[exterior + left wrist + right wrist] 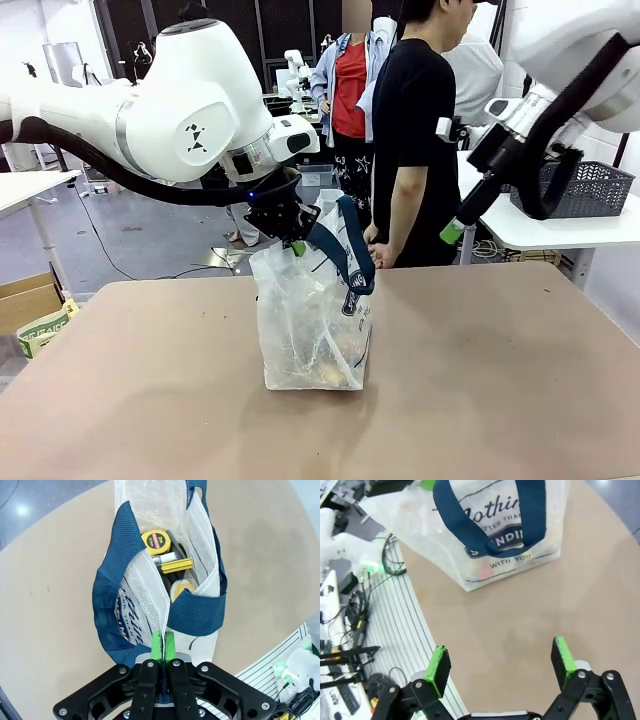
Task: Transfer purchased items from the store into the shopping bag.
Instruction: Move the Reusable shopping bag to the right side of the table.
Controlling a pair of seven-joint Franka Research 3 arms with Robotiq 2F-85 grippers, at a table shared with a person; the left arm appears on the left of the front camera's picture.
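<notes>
One shopping bag stands mid-worktop, purchased items inside; at its 12 o'clock rim the left gripper has jaws pinching a strap. At 2 o'clock, the right gripper hangs with jaws spread.

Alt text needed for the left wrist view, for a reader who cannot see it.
The left gripper is shut on the rim of the shopping bag, seen from above standing on a tan table with its navy handles spread. Inside lie a yellow tape measure and other small yellowish packaged items.
</notes>
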